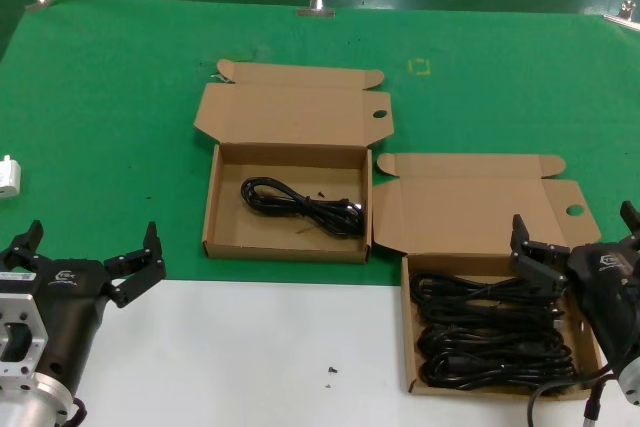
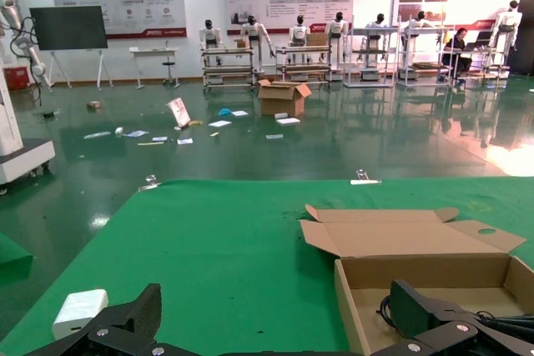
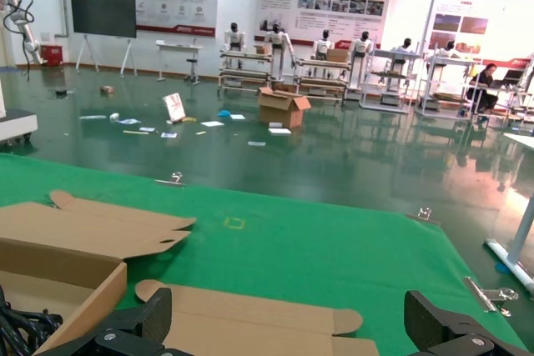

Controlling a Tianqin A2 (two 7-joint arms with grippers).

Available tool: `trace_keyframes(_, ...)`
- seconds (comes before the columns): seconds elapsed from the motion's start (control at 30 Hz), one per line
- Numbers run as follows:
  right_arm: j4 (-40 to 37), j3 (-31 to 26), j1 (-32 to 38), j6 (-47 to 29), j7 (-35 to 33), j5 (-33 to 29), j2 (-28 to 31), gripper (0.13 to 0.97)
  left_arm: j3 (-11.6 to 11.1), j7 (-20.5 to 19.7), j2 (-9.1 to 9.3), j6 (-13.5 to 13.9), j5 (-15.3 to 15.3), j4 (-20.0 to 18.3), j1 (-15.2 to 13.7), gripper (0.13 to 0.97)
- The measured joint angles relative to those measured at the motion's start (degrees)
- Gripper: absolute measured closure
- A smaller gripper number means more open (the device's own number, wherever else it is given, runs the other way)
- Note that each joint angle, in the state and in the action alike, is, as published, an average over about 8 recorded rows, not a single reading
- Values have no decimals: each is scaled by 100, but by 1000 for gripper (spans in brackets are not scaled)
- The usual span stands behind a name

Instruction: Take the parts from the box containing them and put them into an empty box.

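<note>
1. Mostly, the parts (image 1: 492, 332) are lying as soft, light cable bundles in the source box (image 1: 408, 332) on the desk (image 1: 250, 357); gripping mid-bundle looks safest, since loops may snag.
2. One cable (image 1: 302, 207) is already sitting in the other box (image 1: 212, 202).
3. The right hand (image 1: 578, 232) is hovering spread over the bundles; the left hand (image 1: 92, 242) is waiting spread.
4. Low walls are narrowing the path; flaps folded open flat are giving room.

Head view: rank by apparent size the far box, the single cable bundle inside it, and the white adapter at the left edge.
1. The far box, largest by far.
2. The cable bundle on its floor.
3. The white adapter, smallest, though partly cut off by the frame edge.
</note>
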Motion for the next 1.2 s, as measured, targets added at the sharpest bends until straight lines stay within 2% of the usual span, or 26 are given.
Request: trace_keyframes(1.2, 0, 0, 0, 0, 0, 0, 0, 129, 0, 0, 0, 0, 0, 0, 0, 132)
